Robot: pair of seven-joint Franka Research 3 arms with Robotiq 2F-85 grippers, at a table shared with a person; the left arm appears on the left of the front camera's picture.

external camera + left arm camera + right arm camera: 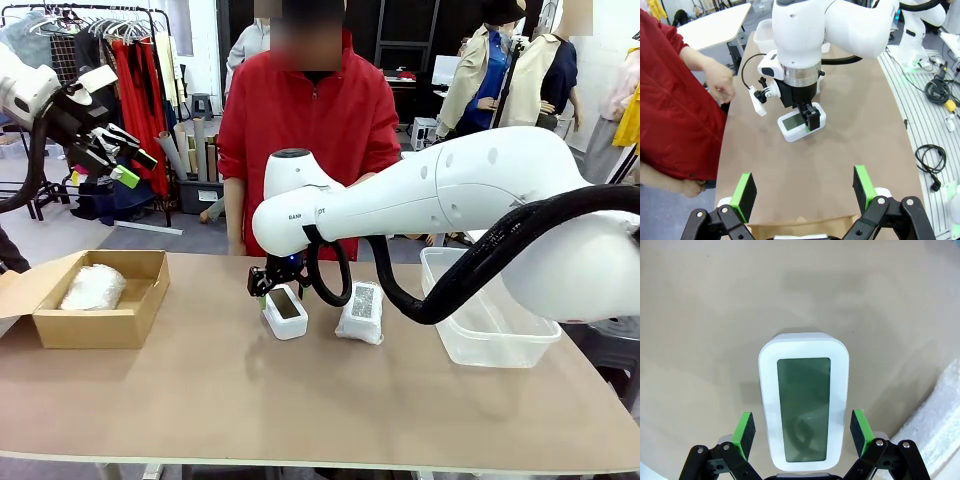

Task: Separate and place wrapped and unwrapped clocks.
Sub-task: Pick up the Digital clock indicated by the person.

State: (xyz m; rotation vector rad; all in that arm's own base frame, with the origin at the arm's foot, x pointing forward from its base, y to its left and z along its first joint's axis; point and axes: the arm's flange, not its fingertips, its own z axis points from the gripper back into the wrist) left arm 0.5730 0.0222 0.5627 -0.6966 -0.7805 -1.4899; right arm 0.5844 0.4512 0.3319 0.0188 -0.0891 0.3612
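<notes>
Starting at your left, the cardboard box (100, 328) holds one wrapped clock (93, 287). The left gripper (133, 166) hangs high above that end, fingers spread with nothing between them.

Near the table's middle the bare clock (803, 405) lies flat on its back, grey screen up. Its long axis runs away from you toward the person, a little skewed in the front view. Which short end is the display's top, I cannot tell.

The right gripper (265, 284) sits low over it, jaws apart. One green pad stands off each long side, neither touching as far as the wrist view shows. That alignment is what you want, since the pads will squeeze across the short width.

I judge the step to be the pick:
- Come straight down until the pads reach the case's mid-height.
- Centre yourself so both pads meet it together.
- Close gently. The shell looks smooth and may skate if one pad lands first.

Just right lies the second wrapped clock (361, 312), so keep your outer finger off its crinkly wrap. Farther right stands the clear bin (500, 345), probably where the bare clock belongs.
</notes>
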